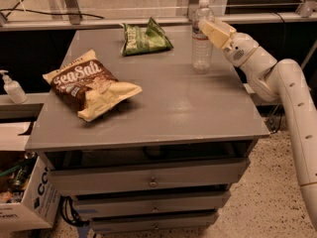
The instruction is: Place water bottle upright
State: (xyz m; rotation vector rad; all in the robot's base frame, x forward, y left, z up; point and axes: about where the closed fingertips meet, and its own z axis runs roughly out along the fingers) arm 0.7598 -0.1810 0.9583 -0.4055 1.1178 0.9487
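Note:
The water bottle [201,48] is clear ribbed plastic with a white cap. It stands upright near the table's far right corner, and its base looks to be on the tabletop. My gripper [209,29] reaches in from the right and is shut on the bottle's upper part, just below the neck. The white arm [277,78] runs off to the right edge of the view.
A brown and cream sea salt chip bag [86,83] lies at the left of the grey table [178,113]. A green chip bag [144,36] lies at the back middle. A white pump dispenser [12,87] stands on a shelf at the left. A cardboard box [25,202] sits on the floor at lower left.

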